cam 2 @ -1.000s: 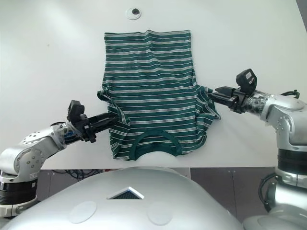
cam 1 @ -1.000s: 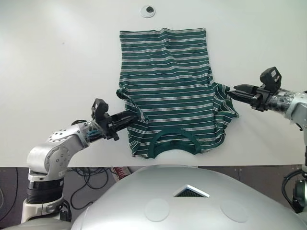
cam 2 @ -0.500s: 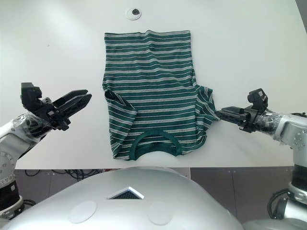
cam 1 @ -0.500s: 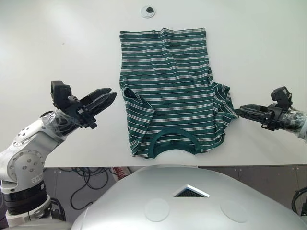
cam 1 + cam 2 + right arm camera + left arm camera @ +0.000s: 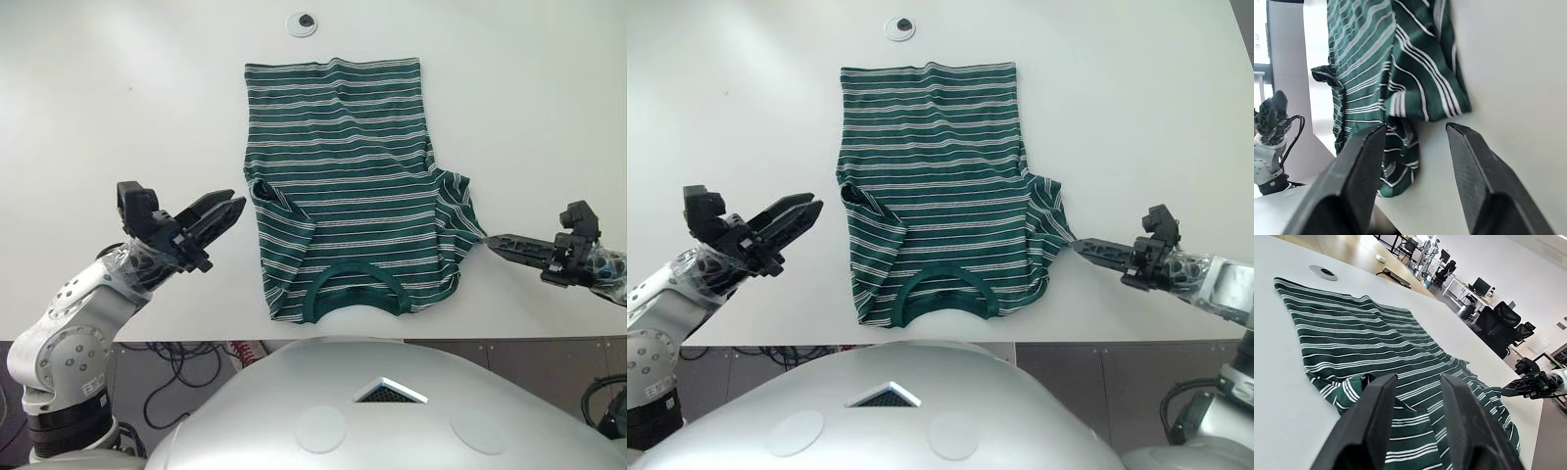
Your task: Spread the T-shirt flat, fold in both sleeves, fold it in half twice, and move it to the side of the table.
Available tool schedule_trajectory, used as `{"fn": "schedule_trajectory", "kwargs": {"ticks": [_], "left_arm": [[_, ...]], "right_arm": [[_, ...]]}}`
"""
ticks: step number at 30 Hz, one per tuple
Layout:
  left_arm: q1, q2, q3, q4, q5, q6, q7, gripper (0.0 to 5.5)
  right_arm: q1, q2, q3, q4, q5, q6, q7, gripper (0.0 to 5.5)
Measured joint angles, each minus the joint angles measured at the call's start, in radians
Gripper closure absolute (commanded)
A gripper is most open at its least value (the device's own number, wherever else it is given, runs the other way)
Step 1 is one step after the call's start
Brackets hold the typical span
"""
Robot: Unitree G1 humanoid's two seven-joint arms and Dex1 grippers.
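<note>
The green striped T-shirt (image 5: 343, 176) lies on the white table (image 5: 118, 117), collar toward me and only the left sleeve tucked in over the body; the right one still sticks out, bunched. My left gripper (image 5: 235, 202) hovers open a short way to the left of the shirt's folded left sleeve (image 5: 1352, 387), nothing between its fingers (image 5: 1376, 416). My right gripper (image 5: 493, 241) is low over the table just right of the bunched right sleeve (image 5: 1420, 93), open, its tips close to the cloth's edge but apart from it.
A round cable grommet (image 5: 302, 23) sits in the table beyond the shirt's hem. The table's front edge (image 5: 196, 340) runs just below the collar. Bare tabletop lies to the left and right of the shirt. Office chairs and desks (image 5: 1498, 318) stand far behind.
Both grippers have let go of the sleeves and drawn outward from the shirt. The left then came back slightly toward it; the right slid further right and nearer the front edge.
</note>
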Motion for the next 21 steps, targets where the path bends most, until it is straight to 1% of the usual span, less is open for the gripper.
{"fn": "schedule_trajectory", "kwargs": {"ticks": [3, 5, 9, 17, 20, 21], "left_arm": [[-0.002, -0.006, -0.005, 0.001, 0.0, -0.001, 0.005, 3.92], [-0.008, -0.007, -0.005, 0.004, -0.001, -0.001, 0.009, 3.92], [-0.01, -0.007, -0.005, 0.004, -0.001, -0.001, 0.01, 3.92], [-0.011, -0.007, -0.022, 0.007, 0.008, -0.001, 0.012, 3.92], [-0.007, -0.007, -0.027, 0.007, 0.018, -0.001, 0.013, 3.92], [-0.004, -0.007, -0.031, 0.007, 0.027, -0.001, 0.016, 3.92]], "right_arm": [[-0.009, 0.063, -0.033, 0.09, 0.077, 0.001, -0.077, 3.26], [-0.034, 0.124, -0.079, 0.146, 0.125, 0.004, -0.151, 3.26], [-0.061, 0.175, -0.145, 0.219, 0.174, 0.008, -0.244, 3.26], [-0.083, 0.193, -0.183, 0.269, 0.214, 0.008, -0.332, 3.26], [-0.081, 0.21, -0.19, 0.281, 0.22, 0.004, -0.339, 3.76], [-0.08, 0.211, -0.19, 0.287, 0.218, 0.001, -0.34, 4.06]]}}
